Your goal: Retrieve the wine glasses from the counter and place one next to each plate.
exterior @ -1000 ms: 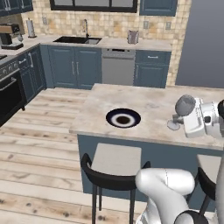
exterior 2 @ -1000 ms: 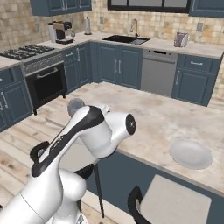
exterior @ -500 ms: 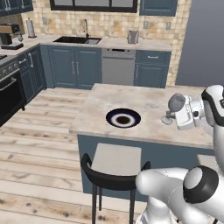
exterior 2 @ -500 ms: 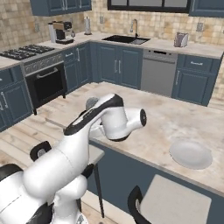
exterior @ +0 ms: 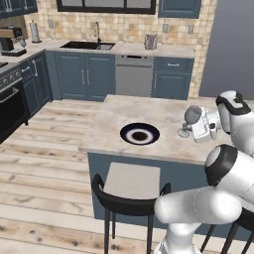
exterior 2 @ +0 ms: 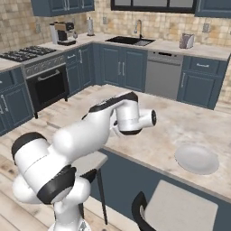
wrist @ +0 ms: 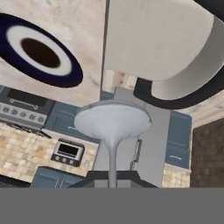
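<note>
My gripper [exterior: 195, 124] is shut on the stem of a clear wine glass [exterior: 190, 116], holding it tilted low over the island top [exterior: 114, 124], right of the dark blue plate with a white ring around a dark brown centre [exterior: 140, 134]. Whether its foot touches the stone I cannot tell. In the hand view the glass's round foot [wrist: 112, 119] and stem run up from the gripper [wrist: 112, 178], with the dark plate [wrist: 39, 52] at upper left. The pale plate [exterior 2: 196, 159] lies on the island's right end. The counter [exterior: 129, 48] runs along the back wall.
A black-backed stool with a pale seat [exterior: 131, 181] stands at the island's near side below the dark plate; another seat [exterior 2: 180, 210] is under the pale plate. On the counter are a sink [exterior: 89, 45], a toaster [exterior: 151, 41] and a coffee machine [exterior: 11, 39].
The gripper has carried the wine glass a little leftward over the island, toward the dark plate. The arm's elbow has swung round. The gripper has stayed shut.
</note>
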{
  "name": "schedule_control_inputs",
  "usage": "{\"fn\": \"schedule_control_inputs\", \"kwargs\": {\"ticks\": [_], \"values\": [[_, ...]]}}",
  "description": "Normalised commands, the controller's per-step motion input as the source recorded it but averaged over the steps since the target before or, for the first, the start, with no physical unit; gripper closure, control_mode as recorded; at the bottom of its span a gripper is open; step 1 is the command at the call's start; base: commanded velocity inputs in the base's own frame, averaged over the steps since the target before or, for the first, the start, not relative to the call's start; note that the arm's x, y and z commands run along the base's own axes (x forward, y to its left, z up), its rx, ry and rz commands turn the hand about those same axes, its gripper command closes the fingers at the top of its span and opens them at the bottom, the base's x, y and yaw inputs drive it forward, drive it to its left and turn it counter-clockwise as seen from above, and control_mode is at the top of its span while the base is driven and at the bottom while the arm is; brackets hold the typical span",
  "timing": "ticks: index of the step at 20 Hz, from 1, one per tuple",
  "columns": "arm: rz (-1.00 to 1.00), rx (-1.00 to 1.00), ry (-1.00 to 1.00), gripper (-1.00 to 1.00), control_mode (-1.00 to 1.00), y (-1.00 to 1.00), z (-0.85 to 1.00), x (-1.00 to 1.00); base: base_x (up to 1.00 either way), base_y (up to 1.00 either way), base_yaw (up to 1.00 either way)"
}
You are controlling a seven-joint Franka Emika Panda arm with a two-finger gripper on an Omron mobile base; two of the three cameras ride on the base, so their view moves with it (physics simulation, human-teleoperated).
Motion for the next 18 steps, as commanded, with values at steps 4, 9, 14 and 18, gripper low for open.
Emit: {"fn": "schedule_control_inputs", "kwargs": {"ticks": [4,9,14,18], "values": [[0.0,0.0,0.0,1.0,-1.0,0.0,-0.25,0.57,0.0,0.0,0.0],[0.0,0.0,0.0,1.0,-1.0,0.0,-0.33,0.52,0.0,0.0,0.0],[0.0,0.0,0.0,1.0,-1.0,0.0,-0.33,0.41,0.0,0.0,0.0],[0.0,0.0,0.0,1.0,-1.0,-0.03,-0.24,0.33,0.0,0.0,0.0]]}}
